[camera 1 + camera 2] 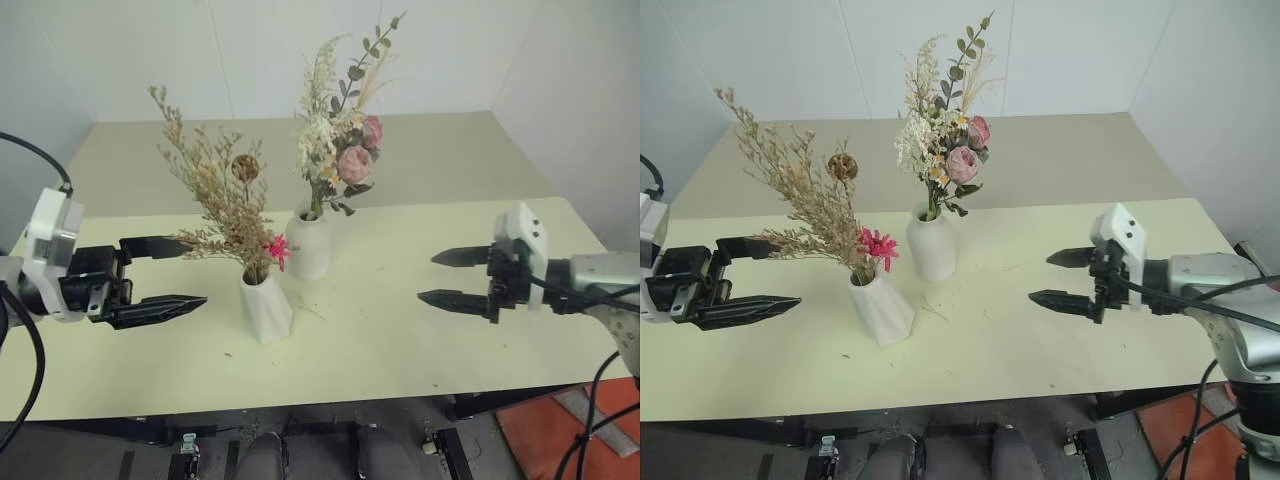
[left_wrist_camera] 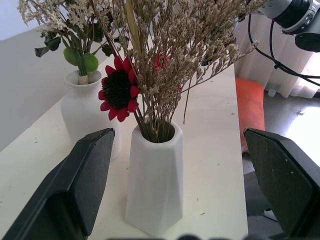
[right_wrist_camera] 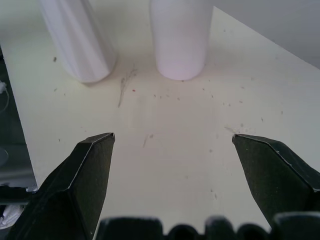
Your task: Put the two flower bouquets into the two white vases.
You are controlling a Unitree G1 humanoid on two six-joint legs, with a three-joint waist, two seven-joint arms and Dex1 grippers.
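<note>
The left end effector (image 2: 175, 200) stands spread wide, holding nothing. Between its black fingers (image 2: 75, 185) rises a faceted matte white cone vase (image 2: 155, 185) with tan dried grasses and a red daisy (image 2: 119, 89). Beyond it on the pale surface (image 2: 215, 150) sits a rounded white bottle vase (image 2: 82, 115).

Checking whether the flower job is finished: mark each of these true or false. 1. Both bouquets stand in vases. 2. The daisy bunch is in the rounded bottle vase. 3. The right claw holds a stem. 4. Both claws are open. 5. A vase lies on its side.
1. True: each white vase on the table holds a bunch.
2. False: the tan bunch with the pink-red daisy sits in the slanted cone vase; the rounded bottle vase holds the rose bouquet.
3. False: the right claw is empty, off to the side of both vases.
4. True: the left claw and right claw both stand open.
5. False: both vases stand upright.
</note>
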